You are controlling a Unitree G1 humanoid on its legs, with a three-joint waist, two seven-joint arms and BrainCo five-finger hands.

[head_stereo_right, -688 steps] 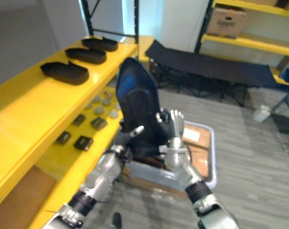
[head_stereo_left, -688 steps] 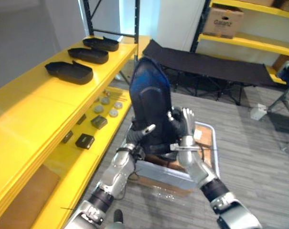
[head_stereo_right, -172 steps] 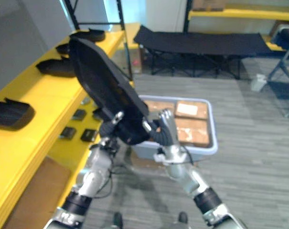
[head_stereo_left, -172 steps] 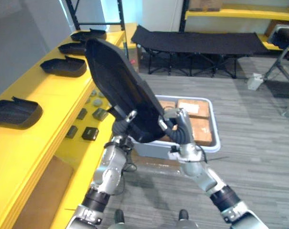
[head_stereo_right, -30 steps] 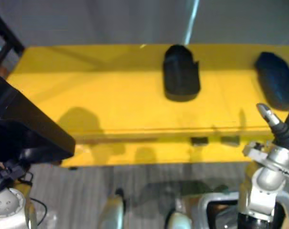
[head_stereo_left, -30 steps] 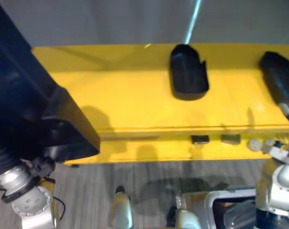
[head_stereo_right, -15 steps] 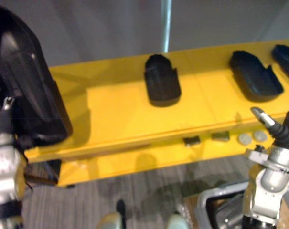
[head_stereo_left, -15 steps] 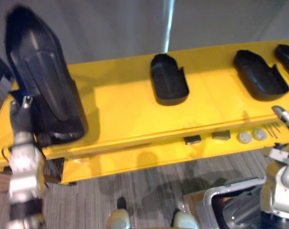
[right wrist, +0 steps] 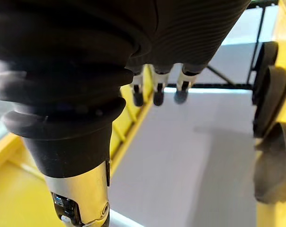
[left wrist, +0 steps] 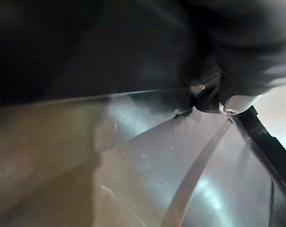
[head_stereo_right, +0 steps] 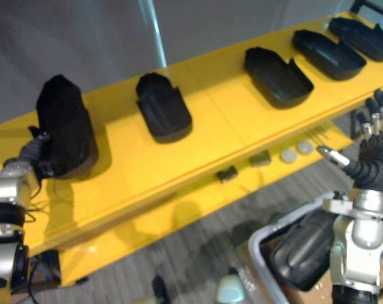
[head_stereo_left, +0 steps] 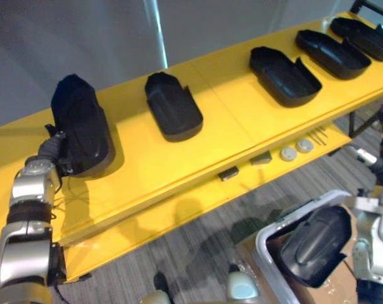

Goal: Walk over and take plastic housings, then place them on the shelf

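Housings (head_stereo_left: 173,113) are lined along the shelf (head_stereo_left: 229,126) in the left eye view. The leftmost housing (head_stereo_left: 81,130), extending that row, is met by the left robot hand (head_stereo_left: 54,149), which still grips it. In the right eye view, the right robot hand (head_stereo_right: 372,136) is held spread and empty, likely kept clear.

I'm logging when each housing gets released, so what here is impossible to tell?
Small parts on the lower shelf: too small to identify.
Bin with a spare housing: cut off by the lower edge, left eye view.
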